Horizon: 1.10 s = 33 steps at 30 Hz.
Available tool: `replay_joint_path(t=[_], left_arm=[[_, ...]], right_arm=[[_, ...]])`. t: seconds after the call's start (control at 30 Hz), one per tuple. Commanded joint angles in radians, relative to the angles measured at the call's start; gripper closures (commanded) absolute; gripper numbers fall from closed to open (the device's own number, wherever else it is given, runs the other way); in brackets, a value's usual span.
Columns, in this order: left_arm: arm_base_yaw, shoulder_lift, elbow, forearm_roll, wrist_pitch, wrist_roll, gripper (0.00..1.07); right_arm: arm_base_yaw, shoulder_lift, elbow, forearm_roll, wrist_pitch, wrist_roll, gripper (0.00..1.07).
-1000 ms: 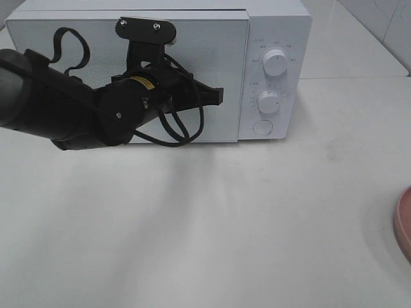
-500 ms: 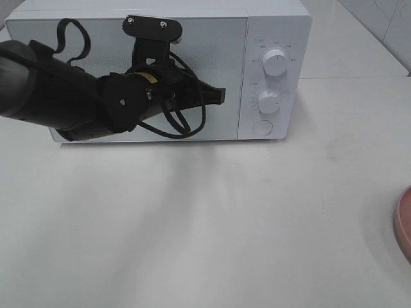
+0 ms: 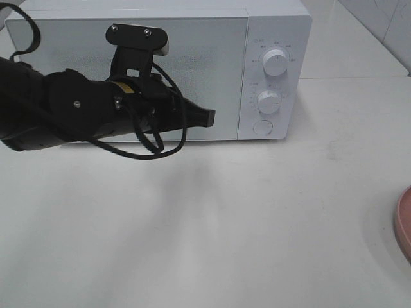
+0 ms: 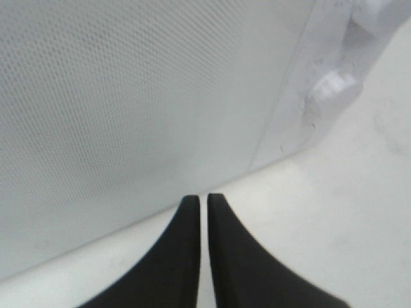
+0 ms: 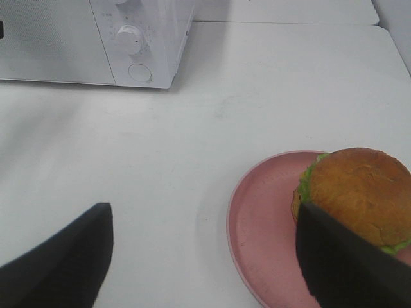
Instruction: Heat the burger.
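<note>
The left gripper (image 3: 207, 118), fingers together, has dropped and pulled back slightly along the shut microwave (image 3: 282, 38) door after pushing it closed. The burger (image 5: 356, 196) waits on its plate (image 5: 263, 212) on the counter (image 3: 257, 224), beside the wide-apart right gripper (image 5: 205, 256).

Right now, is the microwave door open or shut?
Shut. The microwave door lies flush with the control panel; the left gripper points at it, fingers together.
</note>
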Motion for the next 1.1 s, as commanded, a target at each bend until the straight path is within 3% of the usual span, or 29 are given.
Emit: replay_joint_path(t=[0.03,0.07,0.1,0.13,0.17,0.27,0.43,0.63,0.7,0.73,0.8,0.83,0.87,0.93,0.97,1.03,1.07,1.1], left_arm=[[0.003,-0.078,0.048,-0.007,0.149,0.004,0.64],[0.005,-0.093,0.059,-0.007,0.182,0.004,0.43],[0.005,-0.093,0.059,-0.007,0.182,0.004,0.43],[0.005,-0.116,0.077,-0.006,0.223,0.004,0.13],[0.005,-0.139,0.092,0.009,0.257,0.004,0.06],[0.005,-0.148,0.097,0.025,0.275,0.004,0.07],[0.005,-0.183,0.102,0.16,0.504,0.004,0.07],[0.005,-0.218,0.102,0.228,0.712,-0.004,0.07],[0.033,-0.239,0.101,0.244,0.793,-0.06,0.07],[0.033,-0.239,0.101,0.244,0.793,-0.06,0.07],[0.105,-0.259,0.101,0.27,0.885,-0.13,0.07],[0.105,-0.259,0.101,0.27,0.885,-0.13,0.07],[0.171,-0.273,0.101,0.283,0.948,-0.154,0.07],[0.199,-0.28,0.101,0.284,0.975,-0.154,0.07],[0.269,-0.308,0.101,0.287,1.037,-0.154,0.07],[0.297,-0.326,0.101,0.289,1.059,-0.154,0.07],[0.372,-0.36,0.101,0.295,1.106,-0.154,0.07],[0.372,-0.36,0.101,0.295,1.106,-0.154,0.07]], right_arm=[[-0.009,-0.03,0.0,0.003,0.001,-0.01,0.31],[-0.009,-0.03,0.0,0.003,0.001,-0.01,0.31],[-0.009,-0.03,0.0,0.003,0.001,-0.01,0.31],[-0.009,-0.03,0.0,0.003,0.001,-0.01,0.31],[-0.009,-0.03,0.0,0.003,0.001,-0.01,0.31],[-0.009,-0.03,0.0,0.003,0.001,-0.01,0.31],[-0.009,-0.03,0.0,0.003,0.001,-0.011,0.31],[-0.009,-0.03,0.0,0.003,0.001,-0.011,0.31],[-0.009,-0.03,0.0,0.003,0.001,-0.011,0.31],[-0.009,-0.03,0.0,0.003,0.001,-0.011,0.31],[-0.009,-0.03,0.0,0.003,0.001,-0.011,0.31],[-0.009,-0.03,0.0,0.003,0.001,-0.011,0.31],[-0.009,-0.03,0.0,0.003,0.001,-0.011,0.31],[-0.009,-0.03,0.0,0.003,0.001,-0.011,0.31],[-0.009,-0.03,0.0,0.003,0.001,-0.011,0.31],[-0.009,-0.03,0.0,0.003,0.001,-0.011,0.31],[-0.009,-0.03,0.0,0.003,0.001,-0.011,0.31],[-0.009,-0.03,0.0,0.003,0.001,-0.011,0.31]])
